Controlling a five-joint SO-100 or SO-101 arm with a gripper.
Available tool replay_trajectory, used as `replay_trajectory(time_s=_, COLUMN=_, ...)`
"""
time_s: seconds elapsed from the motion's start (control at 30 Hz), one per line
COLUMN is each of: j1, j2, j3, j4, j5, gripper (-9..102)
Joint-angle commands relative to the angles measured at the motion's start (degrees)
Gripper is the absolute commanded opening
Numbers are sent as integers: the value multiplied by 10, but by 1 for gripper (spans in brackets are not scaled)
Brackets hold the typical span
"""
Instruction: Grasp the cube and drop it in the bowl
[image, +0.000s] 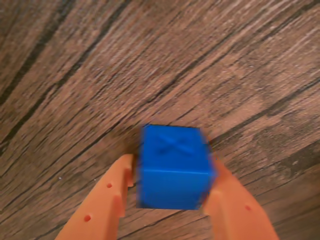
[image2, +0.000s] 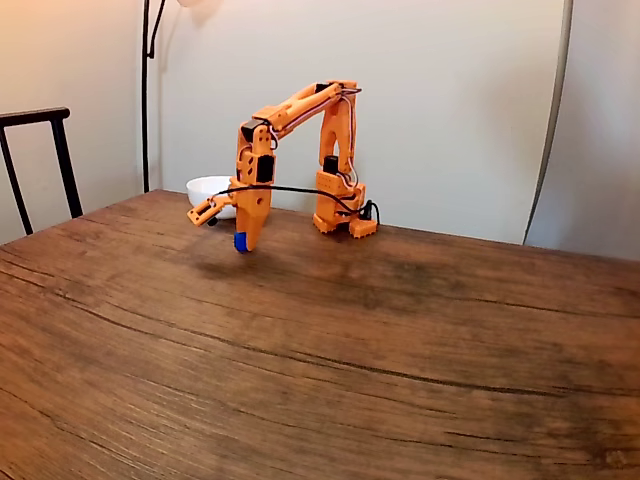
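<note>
Dark wood-grain table (image2: 400, 380) before a pale wall, orange two-finger gripper (image: 172, 192) closing on small bright-blue cube (image: 174, 167), cube between both jaws on the tabletop, white round bowl (image2: 208, 187) just behind the arm

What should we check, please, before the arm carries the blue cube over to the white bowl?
1. Cube held between the tool's two fingers: not yet, in the wrist view both orange fingers are still closing on its sides.
2. Cube lifted off the table: not yet, the fixed view shows it still down on the wood.
3. Grip centred: cannot tell, the wrist view is blurred.
4. Bowl in place: ok, it stands on the table behind the arm.
5. Bowl empty: cannot tell, its inside is hidden.
6. Cable free: ok, it hangs along the arm, off the table.
</note>
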Motion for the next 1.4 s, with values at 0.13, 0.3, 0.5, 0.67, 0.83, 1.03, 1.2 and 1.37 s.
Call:
replay_trajectory(time_s=0.13, j1=-4, j2=-3, j3=-1, j4=-3, j5=4, gripper=8)
replay_trajectory(time_s=0.3, j1=-4, j2=-3, j3=-1, j4=-3, j5=4, gripper=5)
replay_trajectory(time_s=0.5, j1=-5, j2=-3, j3=-4, j4=-3, j5=5, gripper=4)
replay_trajectory(time_s=0.67, j1=-6, j2=5, j3=-9, j4=-3, j5=5, gripper=4)
replay_trajectory(time_s=0.83, j1=-14, j2=6, j3=-45, j4=-2, j5=14, gripper=4)
replay_trajectory(time_s=1.03, j1=-7, j2=6, j3=-97, j4=6, j5=51, gripper=4)
replay_trajectory(time_s=1.2, j1=-7, j2=8, j3=-135, j4=75, j5=54, gripper=4)
replay_trajectory(time_s=1.37, j1=-7, j2=28, j3=-215, j4=139, j5=89, gripper=4)
